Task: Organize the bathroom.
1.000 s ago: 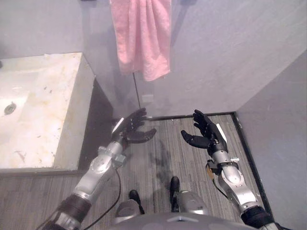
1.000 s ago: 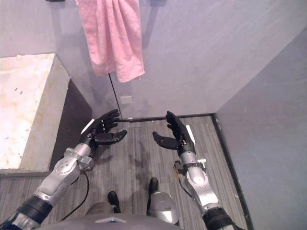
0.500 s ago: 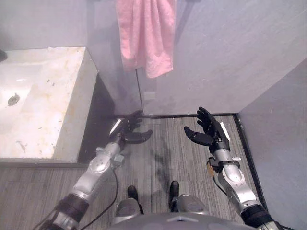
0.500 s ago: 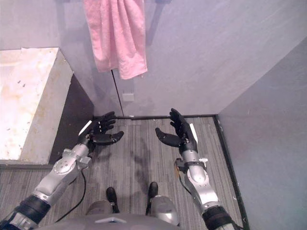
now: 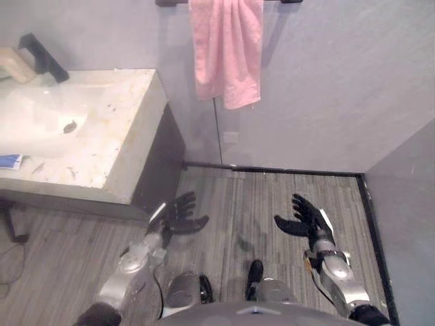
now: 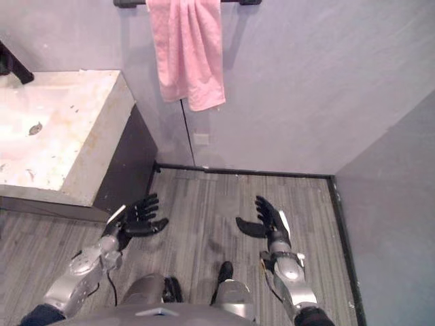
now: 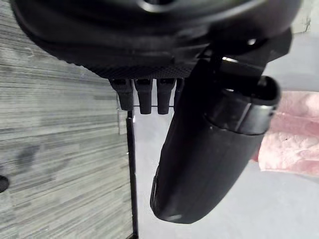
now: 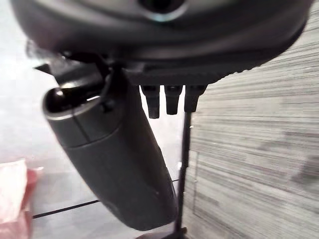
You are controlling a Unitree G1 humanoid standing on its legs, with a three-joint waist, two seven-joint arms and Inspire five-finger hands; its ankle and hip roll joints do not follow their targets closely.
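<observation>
As the head view has swung left, sink counter fills upper left; left hand and right hand hang lower, fingers spread, empty. Pink towel untouched; organizing not begun.

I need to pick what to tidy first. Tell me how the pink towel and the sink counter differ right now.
The pink towel hangs from a dark bar on the wall, clear of the floor; the sink counter is a solid pale block over a dark base. The towel looks clean and evenly pink; the counter is stained and speckled, with a small blue item on it. Both hands, left and right, hang open, touching neither.
</observation>
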